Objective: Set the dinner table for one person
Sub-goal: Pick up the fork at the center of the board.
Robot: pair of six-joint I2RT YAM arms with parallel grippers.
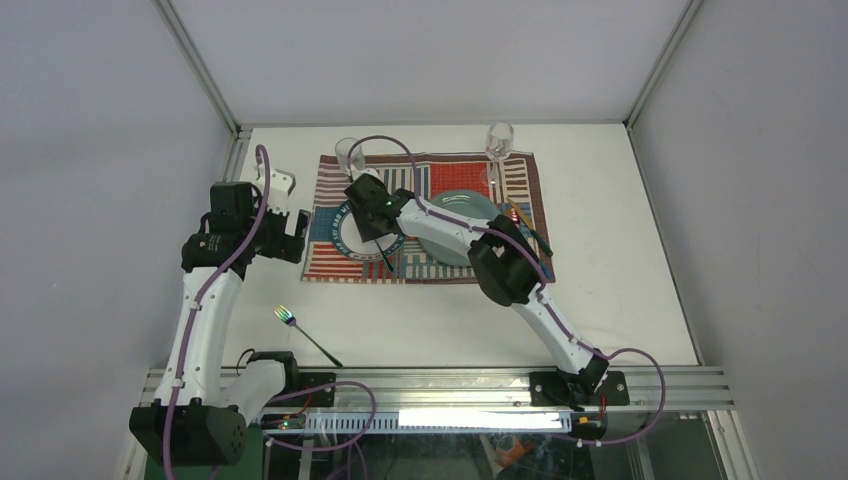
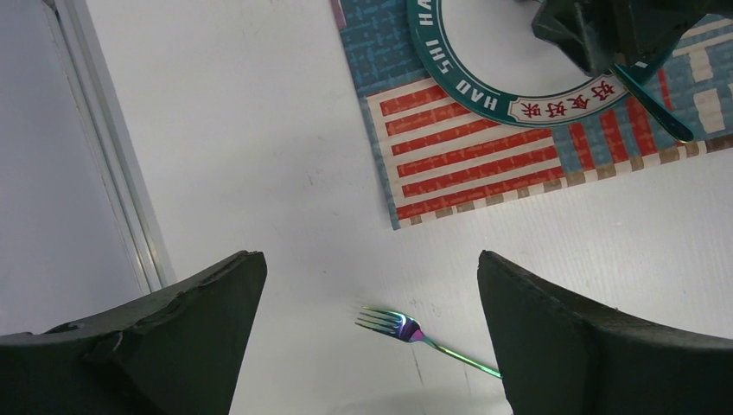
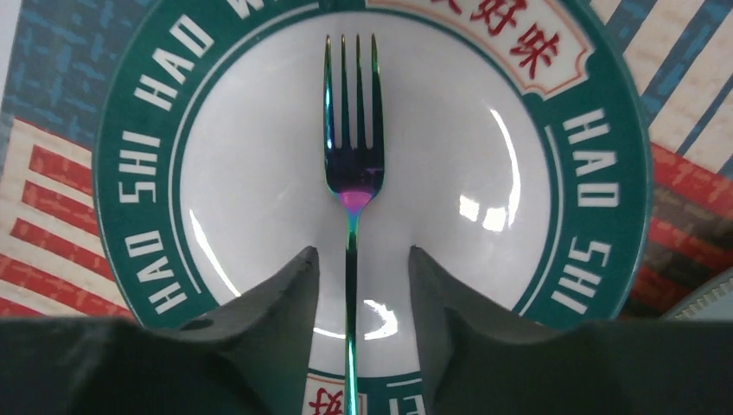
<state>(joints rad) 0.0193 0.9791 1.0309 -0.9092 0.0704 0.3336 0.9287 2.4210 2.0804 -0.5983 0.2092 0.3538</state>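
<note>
Two forks on show. Far left, the left gripper (image 2: 370, 259) hangs with its jaws spread wide and nothing in them, over the white dinner table (image 1: 620, 260), which stretches beneath both arms. A rainbow fork (image 2: 406, 328) lies on the bare top near it. Moving right, the striped placemat (image 1: 325, 262) carries a green-rimmed plate (image 3: 138, 173). The right gripper (image 3: 360, 251) sits low over it, jaws only slightly parted. A second fork (image 3: 353, 164) lies between them, a gap either side of its handle. Further right sits a teal plate (image 1: 455, 205), with a wine glass (image 1: 499, 135) behind it.
</note>
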